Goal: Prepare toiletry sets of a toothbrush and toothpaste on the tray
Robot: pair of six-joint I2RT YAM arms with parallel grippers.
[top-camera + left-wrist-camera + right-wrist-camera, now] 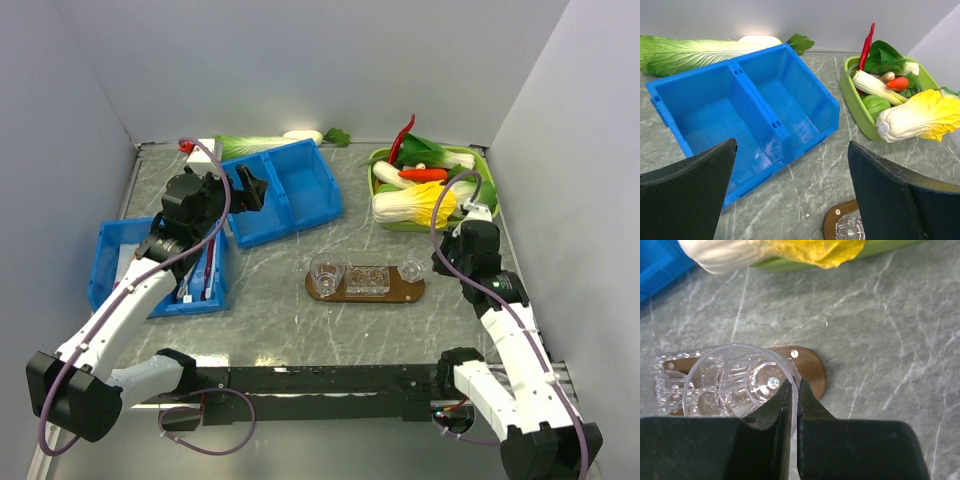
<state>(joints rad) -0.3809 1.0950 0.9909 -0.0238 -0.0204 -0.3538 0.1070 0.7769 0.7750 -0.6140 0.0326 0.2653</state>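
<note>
The right tool (795, 386) is nearly closed, seemingly pinching the wall of the cup (730, 375) at the end of the tray (813, 371) mid-tabletop, probably to seat it there. The left tool (790, 200) gapes wide and empty before the double bin (755, 115). The brushes (205, 275) lie in another bin (110, 250), too small to tell from the tubes.

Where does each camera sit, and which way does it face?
Top external: high behind the arm bases, looking down on the table; left arm and right arm show.
Left wrist: on the left arm, facing over the blue bin toward the green tray; left gripper open.
Right wrist: looking down at a clear cup on the wooden tray; right gripper shut on its rim.
Both wrist views share the wooden tray.
</note>
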